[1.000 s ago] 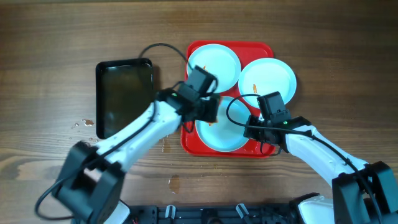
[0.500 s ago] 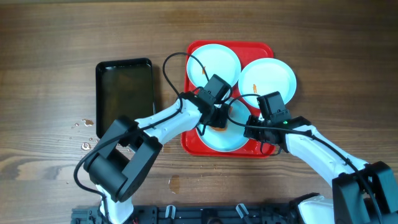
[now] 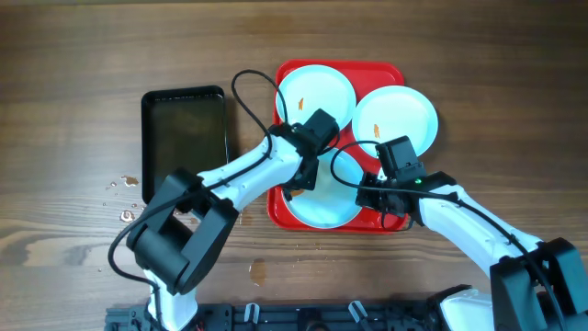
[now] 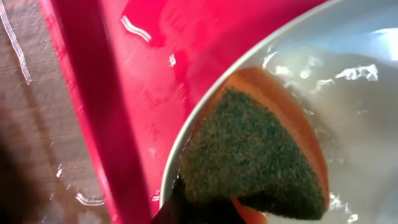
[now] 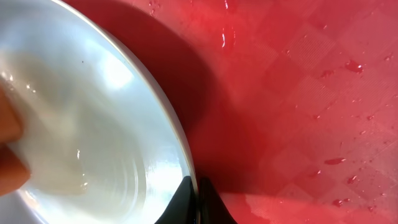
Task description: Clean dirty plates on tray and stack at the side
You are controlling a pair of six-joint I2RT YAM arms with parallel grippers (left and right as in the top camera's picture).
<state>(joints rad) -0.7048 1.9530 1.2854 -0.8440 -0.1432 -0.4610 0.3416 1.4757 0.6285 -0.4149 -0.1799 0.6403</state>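
Observation:
Three pale plates lie on the red tray (image 3: 390, 72). The back left plate (image 3: 317, 92) and the back right plate (image 3: 397, 118) each carry an orange smear. My left gripper (image 3: 299, 182) is shut on a green-and-orange sponge (image 4: 258, 155) and presses it on the left rim of the front plate (image 3: 326, 207). That plate (image 4: 354, 81) is wet and shows no smear. My right gripper (image 5: 198, 194) is shut on the front plate's right rim (image 5: 177, 137), holding it slightly raised over the tray (image 5: 298, 93).
A black tray of water (image 3: 184, 142) stands left of the red tray. Water drops (image 3: 119, 184) lie on the wooden table by its front left corner. Both arms' cables loop over the red tray.
My left gripper has slid the sponge from the front plate's middle to its left rim. The right gripper has kept its hold and place.

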